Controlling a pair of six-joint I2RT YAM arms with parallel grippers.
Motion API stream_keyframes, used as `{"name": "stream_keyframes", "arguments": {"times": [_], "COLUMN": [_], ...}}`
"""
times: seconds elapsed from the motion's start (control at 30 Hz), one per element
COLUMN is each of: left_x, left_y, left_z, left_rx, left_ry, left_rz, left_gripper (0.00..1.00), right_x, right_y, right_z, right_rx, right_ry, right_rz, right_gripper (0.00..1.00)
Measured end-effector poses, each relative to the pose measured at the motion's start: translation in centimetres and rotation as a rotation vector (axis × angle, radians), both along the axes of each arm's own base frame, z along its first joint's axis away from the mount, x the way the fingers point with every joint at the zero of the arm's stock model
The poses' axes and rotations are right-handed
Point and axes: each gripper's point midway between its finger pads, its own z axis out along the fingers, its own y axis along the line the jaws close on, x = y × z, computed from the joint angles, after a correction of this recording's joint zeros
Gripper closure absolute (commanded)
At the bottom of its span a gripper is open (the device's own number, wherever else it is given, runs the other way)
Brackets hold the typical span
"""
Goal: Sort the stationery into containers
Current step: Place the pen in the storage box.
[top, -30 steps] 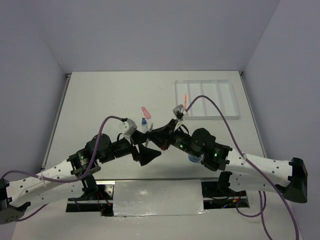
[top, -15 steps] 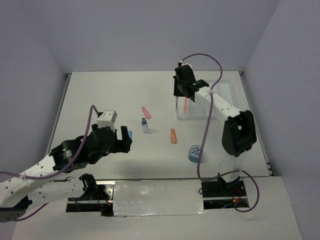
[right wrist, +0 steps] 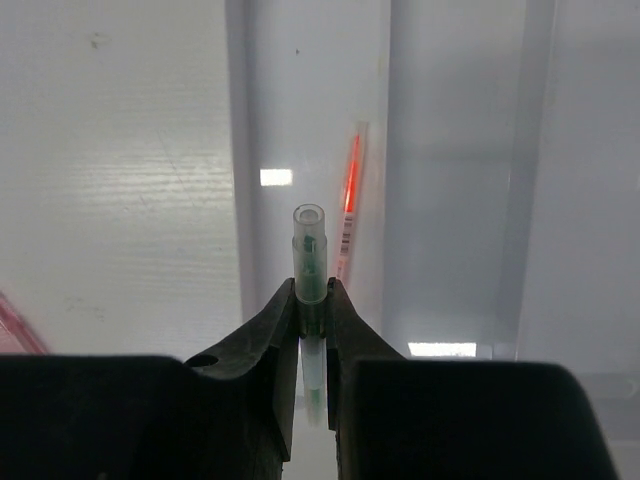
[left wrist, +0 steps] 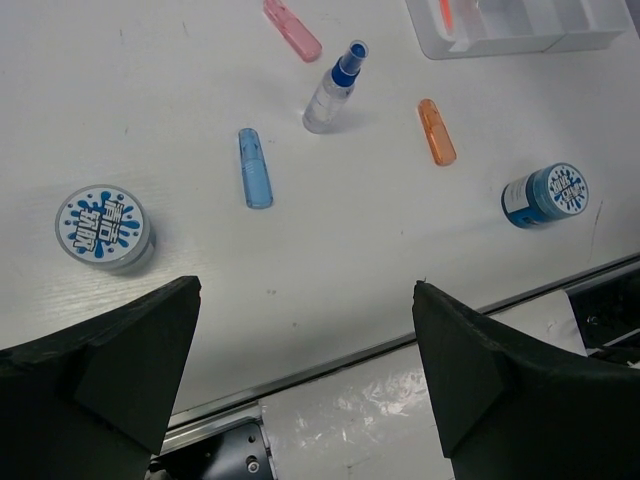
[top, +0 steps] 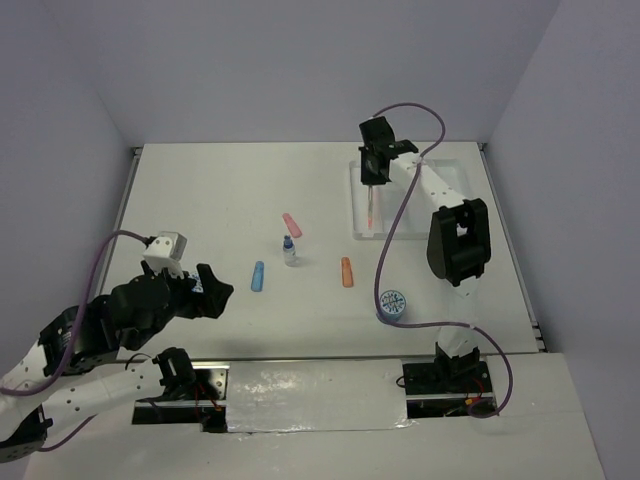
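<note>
Straight below your right end effector (right wrist: 311, 300), clamped on the whitish pen (right wrist: 310, 245), lies a long slot of the tray (right wrist: 450, 150) holding the orange pen (right wrist: 350, 180), running the same way as your pen.

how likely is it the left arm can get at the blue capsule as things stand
Probably yes: the left fingers are open well above and to one side of the blue capsule, which lies flat with nothing touching or covering it.

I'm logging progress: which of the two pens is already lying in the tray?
The orange pen. It lies flat in the leftmost compartment of the tray, while the whitish pen is clamped in the right gripper above the tray.
</note>
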Motion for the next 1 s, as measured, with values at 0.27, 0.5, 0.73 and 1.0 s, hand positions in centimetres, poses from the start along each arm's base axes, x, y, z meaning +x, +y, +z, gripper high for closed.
{"name": "stream_keyframes", "arguments": {"times": [0.27,0.5,0.73,1.0], "left_x": [-0.2,-0.3,-0.6,-0.6], "left_y": [-0.6,-0.8,-0.9,-1.0], "left_z": [-0.7,-1.0,-0.8,-0.7], "left_rx": [0.010,0.021,0.000,-0.008], "left_ry": [0.017,0.020,0.012,0.011], "left_rz": [-0.031,-0.053,-0.071,-0.074], "left_gripper": [0.01,0.01,0.01,0.01], "right_x": [0.8,2.2,1.2,-0.9], "right_y": [0.4,0.6,0.6,1.5], "right_z": [0.2,-1.1,-5.3,0.9], "right_rx": [0.033,0.018,0.012,0.063], "right_ry": [-0.008,-0.022,0.064,-0.036], "right_rz": [0.009,0.004,0.014,0.042], "right_gripper": [1.00,0.84,0.40,0.35]}}
